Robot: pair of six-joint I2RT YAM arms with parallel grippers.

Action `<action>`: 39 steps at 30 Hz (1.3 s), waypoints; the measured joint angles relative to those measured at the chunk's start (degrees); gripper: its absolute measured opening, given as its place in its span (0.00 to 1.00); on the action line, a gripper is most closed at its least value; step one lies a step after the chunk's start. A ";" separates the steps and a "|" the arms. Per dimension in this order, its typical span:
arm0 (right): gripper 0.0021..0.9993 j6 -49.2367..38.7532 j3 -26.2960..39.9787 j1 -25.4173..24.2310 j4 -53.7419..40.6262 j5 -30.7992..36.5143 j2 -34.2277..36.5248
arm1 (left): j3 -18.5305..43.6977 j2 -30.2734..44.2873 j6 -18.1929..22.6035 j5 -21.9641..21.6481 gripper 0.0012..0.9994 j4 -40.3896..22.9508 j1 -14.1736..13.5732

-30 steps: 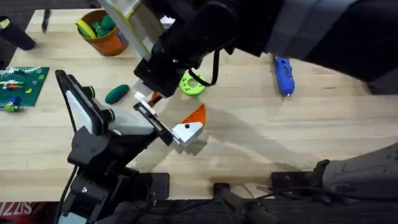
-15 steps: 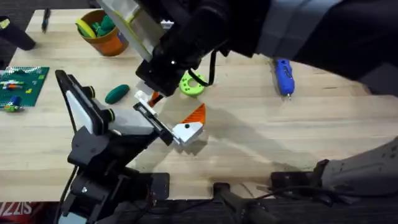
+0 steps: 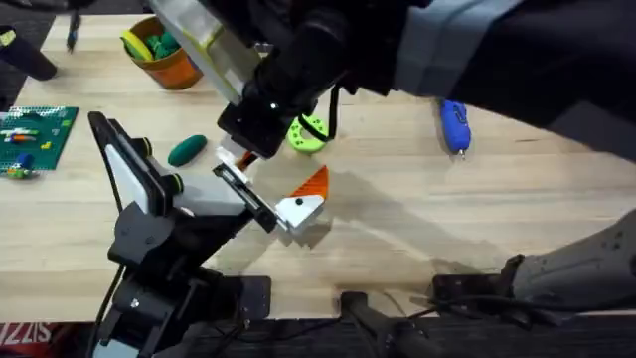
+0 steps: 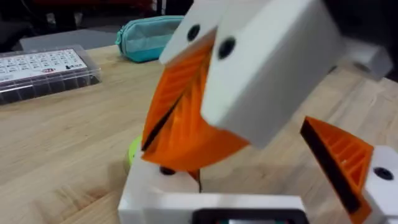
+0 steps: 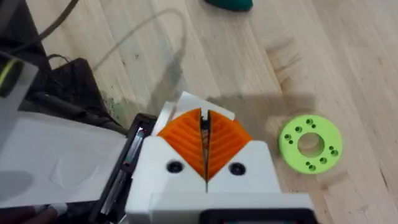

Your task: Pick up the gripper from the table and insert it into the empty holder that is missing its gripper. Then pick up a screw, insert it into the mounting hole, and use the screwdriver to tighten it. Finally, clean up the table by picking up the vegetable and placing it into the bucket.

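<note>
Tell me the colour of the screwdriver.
Blue; the screwdriver shows best in the overhead view.

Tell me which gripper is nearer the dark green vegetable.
Right. The right gripper hangs just beside the vegetable; the left gripper sits farther off, nearer the front edge of the table.

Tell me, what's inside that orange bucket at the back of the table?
The orange bucket holds toy pieces: something yellow near its rim and something green beside it. A big dark robot arm hangs across its right side, so whatever lies there or deeper down is hidden.
</note>
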 joint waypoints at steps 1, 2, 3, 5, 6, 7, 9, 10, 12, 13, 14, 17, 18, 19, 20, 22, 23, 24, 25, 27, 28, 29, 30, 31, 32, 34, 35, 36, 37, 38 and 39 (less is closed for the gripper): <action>0.01 0.00 0.00 0.01 0.03 -0.05 0.21 | 0.00 0.00 -0.13 -0.07 0.99 -0.04 0.00; 0.01 0.00 0.00 0.03 0.10 -0.04 0.32 | 0.00 0.00 -0.29 -0.19 0.99 -0.05 0.00; 0.01 0.00 0.00 0.04 0.11 -0.03 0.32 | 0.00 0.00 -0.37 -0.19 0.99 -0.03 0.00; 0.01 0.00 0.00 0.04 0.03 -0.05 0.32 | 0.00 0.00 -0.42 -0.19 0.99 -0.03 0.00; 0.01 0.00 0.00 0.04 -0.02 -0.05 0.32 | 0.00 0.00 -0.43 -0.19 0.99 -0.03 0.00; 0.01 0.00 0.00 0.04 -0.09 -0.04 0.32 | 0.00 0.00 -0.44 -0.17 0.99 -0.03 0.00; 0.01 0.00 0.00 0.04 -0.25 -0.03 0.32 | 0.00 0.00 -0.50 -0.17 0.99 -0.03 0.00; 0.01 0.00 0.00 0.04 -0.30 -0.03 0.32 | 0.00 0.00 -0.58 -0.17 0.99 -0.03 0.00; 0.01 0.00 0.00 0.04 -0.33 -0.03 0.32 | 0.00 0.00 -0.63 -0.17 0.99 -0.03 0.00; 0.01 0.00 0.00 0.03 -0.35 -0.03 0.32 | 0.00 0.00 -0.63 -0.15 0.99 -0.03 0.00; 0.01 0.00 0.00 0.04 -0.35 -0.03 0.32 | 0.00 0.00 -0.63 -0.15 0.99 -0.03 0.00; 0.01 0.00 0.00 0.04 -0.35 -0.03 0.32 | 0.00 0.00 -0.65 -0.15 0.99 -0.05 0.00; 0.01 0.00 0.00 0.04 -0.35 -0.03 0.32 | 0.00 0.00 -0.65 -0.15 0.99 -0.03 0.00; 0.01 0.00 0.00 0.04 -0.35 -0.03 0.32 | 0.00 0.00 -0.65 -0.15 0.99 -0.03 0.00; 0.01 0.00 0.00 0.04 -0.35 -0.03 0.31 | 0.00 0.00 -0.65 -0.16 0.99 -0.03 0.00; 0.01 0.00 0.00 0.04 -0.37 -0.03 0.32 | 0.00 0.00 -0.65 -0.16 0.99 -0.03 0.00; 0.01 0.00 0.00 0.04 -0.35 -0.03 0.32 | 0.00 0.00 -0.65 -0.15 0.99 -0.03 0.00; 0.01 0.00 0.00 0.04 -0.35 -0.03 0.31 | 0.00 0.00 -0.65 -0.16 0.99 -0.03 0.00; 0.01 0.00 0.00 0.04 -0.36 -0.03 0.30 | 0.00 0.00 -0.65 -0.15 0.99 -0.03 0.00; 0.01 0.00 0.00 0.04 -0.35 -0.03 0.32 | 0.00 0.00 -0.65 -0.17 0.99 -0.03 0.00; 0.01 0.00 0.00 0.04 -0.35 -0.03 0.31 | 0.00 0.00 -0.65 -0.17 0.99 -0.03 0.00; 0.01 0.00 0.00 0.04 -0.35 -0.03 0.30 | 0.00 0.00 -0.65 -0.16 0.99 -0.03 0.00; 0.01 0.00 0.00 0.04 -0.35 -0.03 0.32 | 0.00 0.00 -0.65 -0.15 0.99 -0.03 0.00; 0.01 0.00 0.00 0.04 -0.35 -0.03 0.32 | 0.00 0.00 -0.65 -0.17 0.99 -0.03 0.00; 0.01 0.00 0.00 0.04 -0.35 -0.03 0.31 | 0.00 0.00 -0.65 -0.17 0.99 -0.03 0.00; 0.01 0.00 0.00 0.04 -0.35 -0.03 0.31 | 0.00 0.00 -0.65 -0.15 0.99 -0.03 0.00; 0.01 0.00 0.00 0.04 -0.35 -0.03 0.30 | 0.00 0.00 -0.65 -0.16 0.99 -0.03 0.00; 0.01 0.00 0.00 0.04 -0.35 -0.03 0.32 | 0.00 0.00 -0.65 -0.15 0.99 -0.03 0.00; 0.02 0.01 0.00 0.03 -0.36 -0.03 0.32 | 0.00 0.00 -0.65 -0.17 0.99 -0.03 0.00; 0.05 0.07 0.00 0.04 -0.41 -0.05 0.32 | 0.00 0.00 -0.63 -0.17 0.99 -0.03 0.00; 0.12 0.23 0.00 0.04 -0.55 0.01 0.32 | 0.00 0.00 -0.63 -0.17 0.99 -0.03 0.00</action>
